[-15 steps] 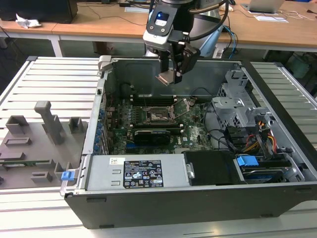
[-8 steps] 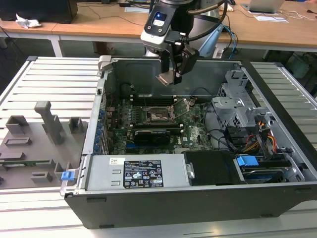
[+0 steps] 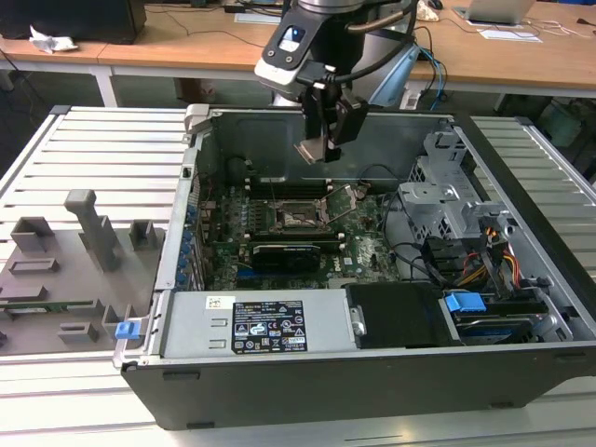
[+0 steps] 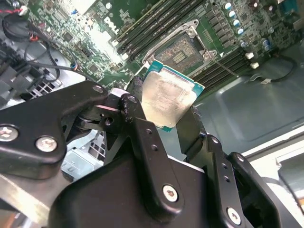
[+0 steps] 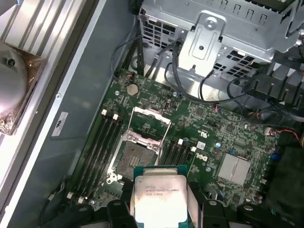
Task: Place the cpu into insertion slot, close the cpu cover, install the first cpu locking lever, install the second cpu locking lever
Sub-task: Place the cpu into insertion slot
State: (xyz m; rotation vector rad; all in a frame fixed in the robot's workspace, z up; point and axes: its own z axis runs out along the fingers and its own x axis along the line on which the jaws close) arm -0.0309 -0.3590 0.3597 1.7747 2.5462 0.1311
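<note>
Item: the cpu (image 4: 168, 102), one piece, pinched in the claw (image 4: 164, 107) by two opposite edges, with the fingers (image 4: 135, 89) pressed onto it from either side.

Location: in the air over the motherboard (image 5: 213, 128), inside the open computer case (image 3: 372, 391) (which stands on the slatted worktop (image 3: 93, 140)). It is well apart from the insertion slot (image 5: 134, 154), whose dark recess lies exposed below. The cpu cover (image 5: 149, 119) stands swung up at one side of the slot, so nothing lies over the recess.

Handling, as you should judge it: light, thin and stiff. It will not flex, but the smooth metal top gives little friction and the underside is likely delicate. Take it by the outer edges only, as the claw has it, with modest pressure.

Orientation: the dull silver top is turned toward both wrist cameras, with the green substrate edge showing round it and the underside toward the board. Being square, it has no long axis to speak of, so you go by its edges. In the first wrist view those edges look somewhat turned against the slot's rim. In the exterior view the chip appears tilted rather than level.
</note>
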